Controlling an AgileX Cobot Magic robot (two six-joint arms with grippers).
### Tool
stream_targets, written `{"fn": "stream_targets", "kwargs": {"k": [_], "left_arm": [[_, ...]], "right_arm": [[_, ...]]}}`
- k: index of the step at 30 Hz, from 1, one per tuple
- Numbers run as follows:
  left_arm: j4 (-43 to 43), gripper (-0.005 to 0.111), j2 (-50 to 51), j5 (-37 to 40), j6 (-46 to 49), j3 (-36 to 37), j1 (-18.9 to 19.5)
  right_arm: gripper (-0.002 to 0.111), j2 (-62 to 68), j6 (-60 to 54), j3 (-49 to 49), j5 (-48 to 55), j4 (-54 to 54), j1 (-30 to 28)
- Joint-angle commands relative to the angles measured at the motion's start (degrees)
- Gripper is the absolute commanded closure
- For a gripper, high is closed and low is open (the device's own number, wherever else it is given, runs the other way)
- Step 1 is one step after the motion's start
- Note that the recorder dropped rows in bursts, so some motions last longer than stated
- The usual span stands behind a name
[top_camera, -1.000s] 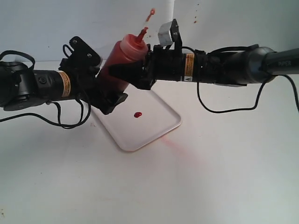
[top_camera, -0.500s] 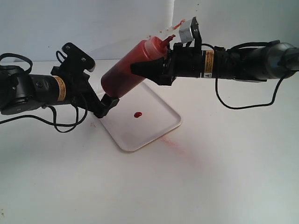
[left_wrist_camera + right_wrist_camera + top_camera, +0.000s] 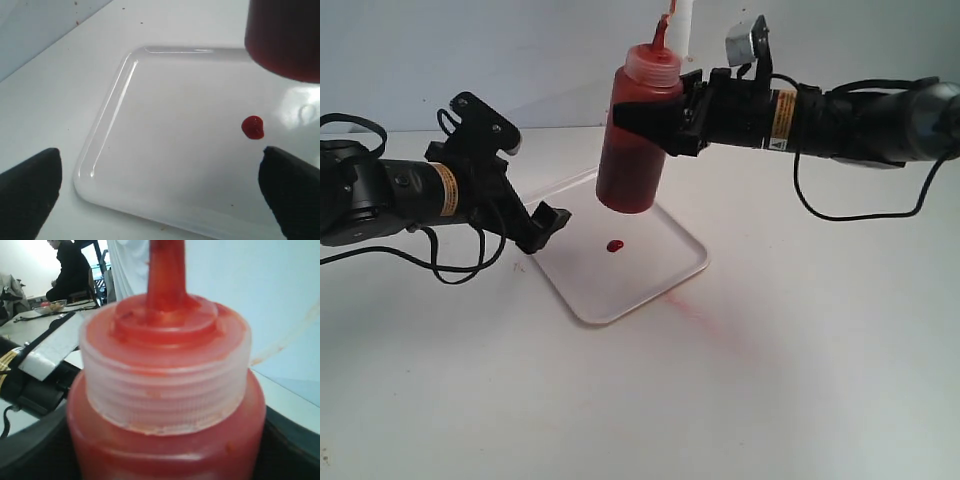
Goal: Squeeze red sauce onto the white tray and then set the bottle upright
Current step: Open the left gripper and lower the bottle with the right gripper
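1. The white tray (image 3: pixel 642 282) lies on the pale table (image 3: pixel 780 390), a glossy rounded rectangle with a low raised rim. There is open room in front and to the right.
2. The bottle (image 3: pixel 632 150) is a translucent red cylinder with a ribbed domed cap and a pointed nozzle. It hangs nearly upright over the tray's far part, its base apparently clear of the surface.
3. The right gripper (image 3: pixel 650 128) grasps the bottle just below the cap.
4. The left gripper (image 3: pixel 160 197) is released, its jaws spread wide and empty at the tray's left edge.
5. A small glossy blob of red sauce (image 3: pixel 614 245) sits mid-tray.
6. A faint red smear (image 3: pixel 686 306) marks the table beside the rim.
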Motion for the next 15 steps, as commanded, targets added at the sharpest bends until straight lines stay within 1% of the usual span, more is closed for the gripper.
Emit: {"fn": "stream_targets", "kwargs": {"k": [1, 3, 5, 6, 8, 13, 15], "left_arm": [[-0.2, 0.002, -0.4, -0.1, 0.8, 0.4, 0.1], [-0.2, 0.002, -0.4, 0.0, 1.2, 0.4, 0.1], [-0.2, 0.002, -0.4, -0.2, 2.2, 0.4, 0.1], [-0.2, 0.002, -0.4, -0.2, 2.5, 0.4, 0.1], [-0.2, 0.002, -0.4, -0.1, 2.8, 0.4, 0.1], [-0.2, 0.002, -0.4, 0.4, 4.3, 0.3, 0.1], [-0.2, 0.002, -0.4, 0.4, 4.3, 0.3, 0.1]], "right_arm": [[0.108, -4.5, 3.3, -0.1, -3.2, -8.1, -1.7], [0.108, -6.0, 6.7, -0.1, -3.2, -15.3, -2.1], [0.108, -7.5, 10.7, -0.1, -3.2, -25.3, -2.1], [0.108, -7.9, 12.6, -0.1, -3.2, -27.6, -2.1], [0.108, -8.4, 15.3, 1.9, -3.2, -27.6, -1.9], [0.108, -9.1, 12.1, 7.7, -3.2, -27.6, -1.7], [0.108, -9.1, 8.7, 10.8, -3.2, -27.6, -1.5]]}}
